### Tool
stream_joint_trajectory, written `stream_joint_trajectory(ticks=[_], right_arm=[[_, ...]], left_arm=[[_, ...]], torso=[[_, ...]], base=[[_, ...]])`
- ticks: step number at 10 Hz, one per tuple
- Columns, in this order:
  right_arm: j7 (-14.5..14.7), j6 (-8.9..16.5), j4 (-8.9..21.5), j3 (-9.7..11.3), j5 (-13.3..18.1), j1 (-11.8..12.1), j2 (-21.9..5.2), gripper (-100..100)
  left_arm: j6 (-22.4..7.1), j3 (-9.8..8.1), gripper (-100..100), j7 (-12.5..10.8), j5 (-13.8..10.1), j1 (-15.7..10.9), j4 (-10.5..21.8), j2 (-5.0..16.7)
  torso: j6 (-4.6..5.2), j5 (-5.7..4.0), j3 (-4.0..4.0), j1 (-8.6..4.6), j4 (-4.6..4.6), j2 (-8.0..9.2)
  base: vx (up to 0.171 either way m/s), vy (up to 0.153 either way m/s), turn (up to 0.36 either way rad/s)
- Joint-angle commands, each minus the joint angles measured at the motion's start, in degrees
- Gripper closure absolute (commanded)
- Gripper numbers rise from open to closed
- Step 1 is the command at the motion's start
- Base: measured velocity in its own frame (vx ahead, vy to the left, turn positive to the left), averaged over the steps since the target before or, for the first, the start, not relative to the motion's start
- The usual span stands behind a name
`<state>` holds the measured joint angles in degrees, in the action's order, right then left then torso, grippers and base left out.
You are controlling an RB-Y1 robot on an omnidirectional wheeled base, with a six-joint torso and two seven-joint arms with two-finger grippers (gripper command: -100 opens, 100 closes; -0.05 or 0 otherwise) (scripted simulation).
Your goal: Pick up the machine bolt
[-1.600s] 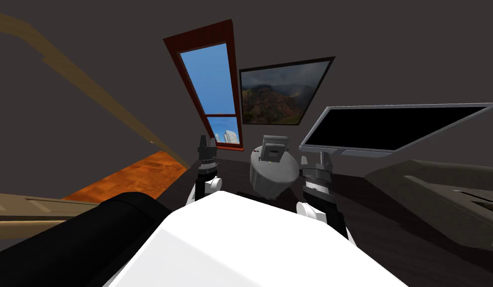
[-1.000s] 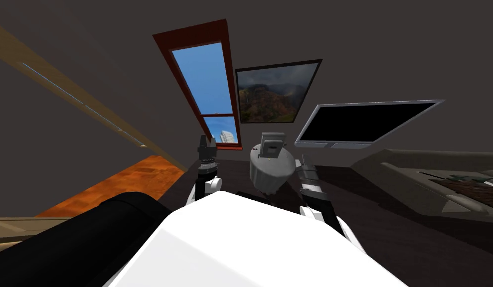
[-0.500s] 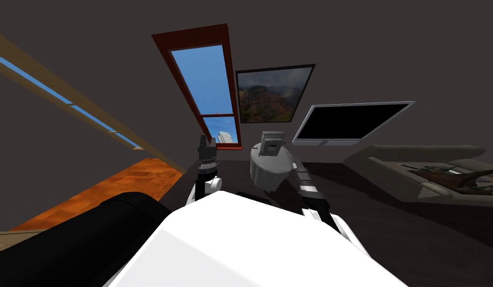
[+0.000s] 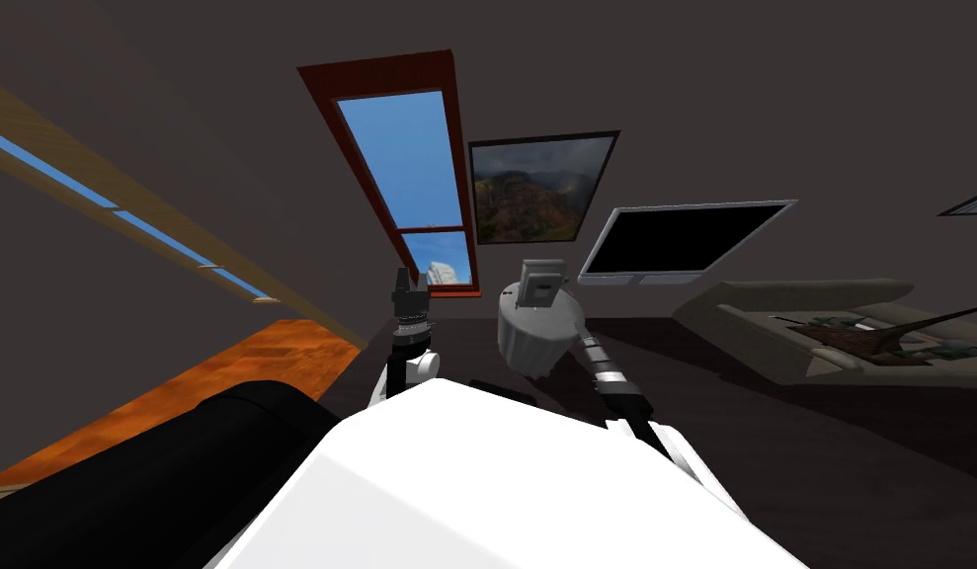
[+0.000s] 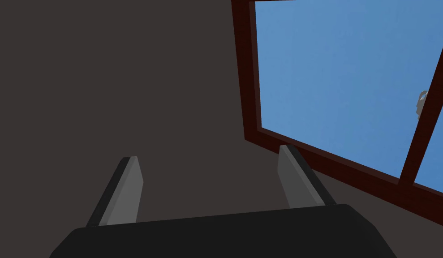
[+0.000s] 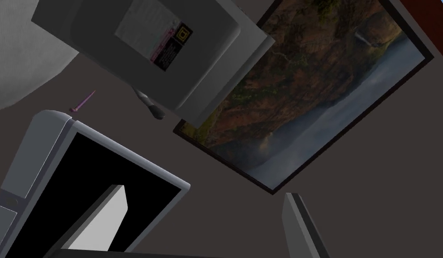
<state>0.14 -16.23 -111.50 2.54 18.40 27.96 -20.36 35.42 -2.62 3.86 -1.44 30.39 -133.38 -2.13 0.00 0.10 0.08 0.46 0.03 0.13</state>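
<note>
Just past the rounded corner of the grey-framed monitor [image 6: 126, 165], in the right wrist view, the machine bolt [image 6: 83, 101] shows as a thin purple sliver, too small to make out in detail. Its long axis slants: the head lies by the monitor's corner and the tip points toward the labelled grey box [image 6: 162, 49]. I cannot tell what it rests on. The right gripper [image 6: 204, 192] has its fingers spread apart, holding nothing and well clear of the bolt. The left gripper [image 5: 208, 154], raised, is also spread and empty.
</note>
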Motion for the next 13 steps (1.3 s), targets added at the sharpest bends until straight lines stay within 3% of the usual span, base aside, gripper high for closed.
stream_joint_trajectory(ticks=[1,2,5,6,7,8,9,10,13], right_arm=[[0.27,0.35,1.56,0.07,2.56,-0.38,-0.49,-100],[0.35,0.81,3.70,-0.24,4.41,-0.84,-1.79,-100],[0.41,1.25,6.10,-0.62,7.90,-1.31,-3.06,-100],[0.44,1.66,8.48,-1.07,10.06,-1.79,-4.27,-100],[0.44,1.66,8.48,-1.07,10.61,-1.79,-4.27,-100],[0.43,2.05,10.87,-1.59,12.91,-2.29,-5.43,-100],[0.43,2.05,10.91,-1.59,13.34,-2.29,-5.43,-100],[0.38,2.41,13.27,-2.17,15.58,-2.79,-6.52,-100],[0.31,2.74,15.89,-2.81,18.78,-3.29,-7.54,-100]], left_arm=[[0.00,0.00,0,0.00,0.00,0.00,0.00,0.00],[0.00,0.00,0,0.00,0.00,0.00,0.00,0.00],[0.00,0.00,0,0.00,0.00,0.00,0.00,0.00],[0.00,0.00,0,0.00,0.00,0.00,0.00,0.00],[0.00,0.00,0,0.00,0.00,0.00,0.00,0.00],[0.00,0.00,0,0.00,0.00,0.00,0.00,0.00],[0.00,0.00,0,0.00,0.00,0.00,0.00,0.00],[0.00,0.00,0,0.00,0.00,0.00,0.00,0.00],[0.00,0.00,0,0.00,0.00,0.00,0.00,0.00]], torso=[[0.00,0.00,0.00,0.00,0.00,0.00],[-0.02,0.00,-0.02,-0.05,0.00,-0.05],[-0.02,-0.02,-0.09,-0.09,-0.03,-0.16],[-0.02,-0.01,-0.11,-0.10,-0.03,-0.19],[-0.02,0.00,-0.10,-0.02,-0.04,-0.18],[-0.02,0.00,-0.09,-0.06,-0.03,-0.17],[-0.02,0.00,-0.11,-0.04,-0.04,-0.20],[-0.02,-0.01,-0.12,-0.11,-0.04,-0.22],[-0.03,0.01,-0.15,0.01,-0.05,-0.27]], base=[[-0.030,0.099,-0.040],[-0.017,0.086,-0.029],[-0.004,0.084,-0.022],[-0.002,0.112,-0.013],[-0.006,0.097,-0.012],[0.005,0.107,-0.004],[0.011,0.085,-0.010],[0.020,0.102,0.010],[0.020,0.106,0.007]])
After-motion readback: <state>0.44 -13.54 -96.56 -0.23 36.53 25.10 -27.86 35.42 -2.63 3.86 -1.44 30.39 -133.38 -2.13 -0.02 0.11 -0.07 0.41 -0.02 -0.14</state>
